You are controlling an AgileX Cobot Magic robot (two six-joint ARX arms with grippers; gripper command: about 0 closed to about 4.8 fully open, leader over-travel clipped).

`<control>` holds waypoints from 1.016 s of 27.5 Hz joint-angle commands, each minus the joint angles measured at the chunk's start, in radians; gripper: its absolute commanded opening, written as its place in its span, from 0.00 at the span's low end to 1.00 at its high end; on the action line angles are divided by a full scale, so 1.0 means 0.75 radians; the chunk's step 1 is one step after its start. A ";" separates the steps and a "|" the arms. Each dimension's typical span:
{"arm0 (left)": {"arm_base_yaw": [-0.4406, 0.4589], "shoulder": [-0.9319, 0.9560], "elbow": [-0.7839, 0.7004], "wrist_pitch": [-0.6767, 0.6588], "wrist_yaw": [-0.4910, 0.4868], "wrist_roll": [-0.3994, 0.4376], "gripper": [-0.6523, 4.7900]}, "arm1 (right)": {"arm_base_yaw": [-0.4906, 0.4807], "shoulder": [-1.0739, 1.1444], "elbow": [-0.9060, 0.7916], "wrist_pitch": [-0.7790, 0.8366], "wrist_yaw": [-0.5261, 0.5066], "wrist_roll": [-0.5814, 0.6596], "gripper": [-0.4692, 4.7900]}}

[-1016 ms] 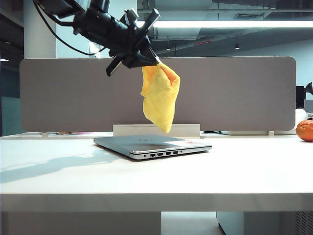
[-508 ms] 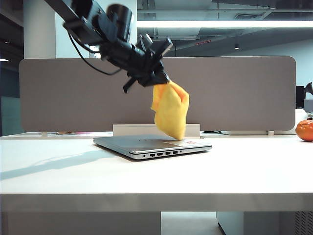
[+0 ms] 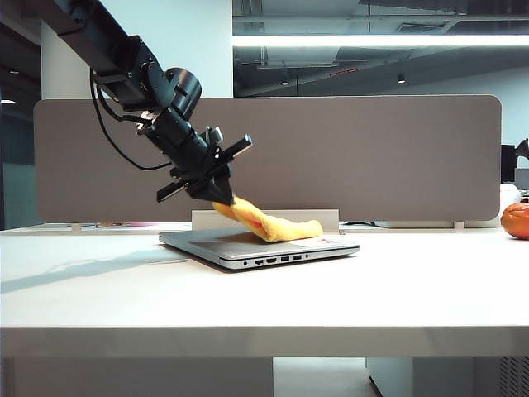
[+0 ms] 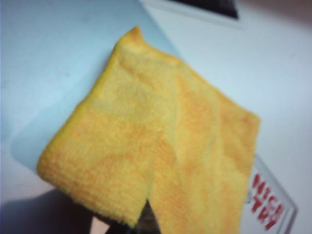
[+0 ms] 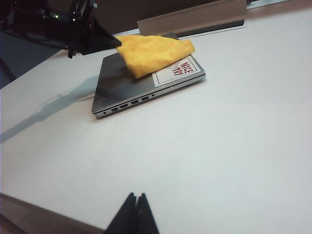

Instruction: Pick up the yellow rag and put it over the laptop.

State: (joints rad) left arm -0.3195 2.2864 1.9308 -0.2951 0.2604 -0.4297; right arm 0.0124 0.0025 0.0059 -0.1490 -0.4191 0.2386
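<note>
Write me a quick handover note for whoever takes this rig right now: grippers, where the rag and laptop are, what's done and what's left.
Left gripper: shut on one end of the yellow rag, low over the back left of the laptop.
Right gripper: shut, empty, parked above bare table well away from the laptop.
Laptop: closed, flat on the table, ports facing the exterior camera.
Rag: far end already lying on the lid, partly over the white sticker; the gripped end is lifted off the lid.
Done: rag picked up and brought onto the laptop.
Left: release the rag and pull the left arm back. The rag is bunched, so much of the lid shows.
</note>
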 commanded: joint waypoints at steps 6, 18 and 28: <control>-0.005 0.006 0.004 -0.126 -0.136 0.146 0.32 | -0.001 -0.001 -0.005 0.015 0.002 0.001 0.08; 0.003 -0.007 0.009 -0.327 -0.305 0.296 0.67 | -0.001 -0.001 -0.005 0.014 0.001 0.001 0.08; 0.007 -0.194 0.012 -0.476 -0.382 0.417 0.41 | -0.001 -0.001 -0.005 0.015 0.083 -0.010 0.08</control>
State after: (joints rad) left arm -0.3138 2.1639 1.9324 -0.6357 -0.0216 -0.1501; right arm 0.0124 0.0025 0.0059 -0.1490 -0.3878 0.2356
